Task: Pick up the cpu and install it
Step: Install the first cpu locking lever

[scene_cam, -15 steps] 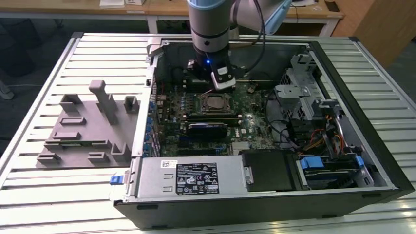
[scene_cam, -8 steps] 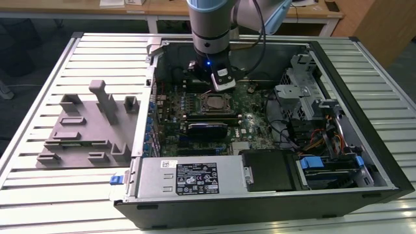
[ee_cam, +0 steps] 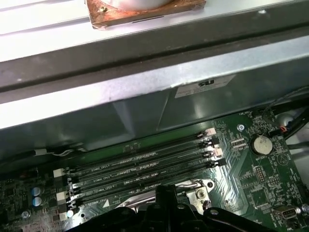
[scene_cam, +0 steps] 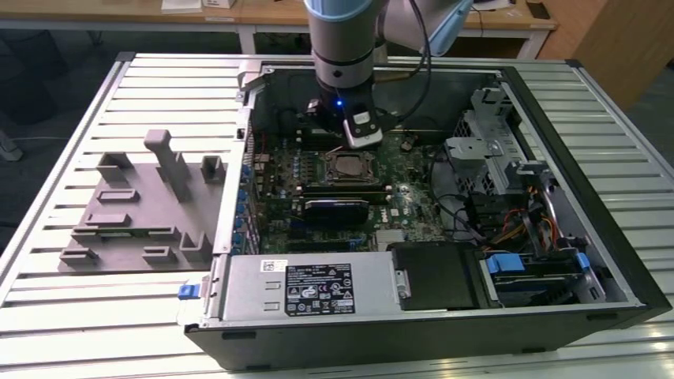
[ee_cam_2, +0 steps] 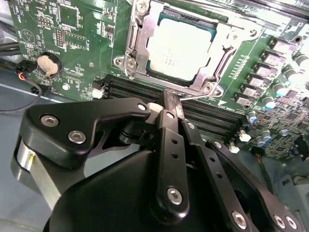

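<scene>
Your silver-grey cylindrical arm wears a pale blue joint cap, a blue light and black cable; the black gripper linkage shows silver screws.

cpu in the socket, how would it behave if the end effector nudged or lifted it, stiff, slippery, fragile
The cpu looks like a flat, rigid plate, so it probably would not flex. Its smooth silvery top likely gives little grip, so it could slip. It lies flat inside the socket frame, so a sideways nudge would probably be stopped by the frame; it is likely light and delicate underneath.
</scene>
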`<state>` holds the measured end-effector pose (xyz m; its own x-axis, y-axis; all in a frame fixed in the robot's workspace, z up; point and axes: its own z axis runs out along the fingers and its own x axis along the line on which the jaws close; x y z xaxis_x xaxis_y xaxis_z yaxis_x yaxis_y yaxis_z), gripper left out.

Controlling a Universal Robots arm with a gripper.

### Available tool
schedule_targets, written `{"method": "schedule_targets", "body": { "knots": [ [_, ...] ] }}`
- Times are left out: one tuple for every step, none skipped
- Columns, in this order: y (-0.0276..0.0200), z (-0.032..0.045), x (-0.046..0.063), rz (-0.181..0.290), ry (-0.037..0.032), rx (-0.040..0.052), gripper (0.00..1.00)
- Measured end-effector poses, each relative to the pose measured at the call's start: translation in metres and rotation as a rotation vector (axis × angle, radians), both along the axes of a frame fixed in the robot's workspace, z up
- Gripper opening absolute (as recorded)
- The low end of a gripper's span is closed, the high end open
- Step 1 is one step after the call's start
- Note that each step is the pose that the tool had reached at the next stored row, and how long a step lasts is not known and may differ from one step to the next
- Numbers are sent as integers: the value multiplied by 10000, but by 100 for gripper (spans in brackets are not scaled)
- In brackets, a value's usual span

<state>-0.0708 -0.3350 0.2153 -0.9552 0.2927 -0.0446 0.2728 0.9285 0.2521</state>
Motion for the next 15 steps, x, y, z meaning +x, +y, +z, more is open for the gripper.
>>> {"method": "schedule_targets", "body": {
  "knots": [
    [6,-3,2,1,0,-2,11],
    [12,-5,4,1,0,-6,11],
    [20,-7,6,0,1,-12,11],
    [28,-9,8,1,1,-20,11],
    [37,-11,11,0,1,-27,11],
    [47,-14,14,-1,0,-36,11],
    [56,-16,16,-2,0,-49,11],
    [64,-18,18,-5,0,-67,11],
    [71,-20,19,-6,0,-81,11],
    [76,-21,19,-8,0,-97,11],
    [80,-22,19,-9,0,-109,11],
    [80,-22,20,-10,-4,-112,11],
    [80,-24,19,-11,-13,-114,11],
    [80,-26,19,-13,-30,-115,11],
    [80,-29,19,-14,-59,-115,11]
  ]
}}
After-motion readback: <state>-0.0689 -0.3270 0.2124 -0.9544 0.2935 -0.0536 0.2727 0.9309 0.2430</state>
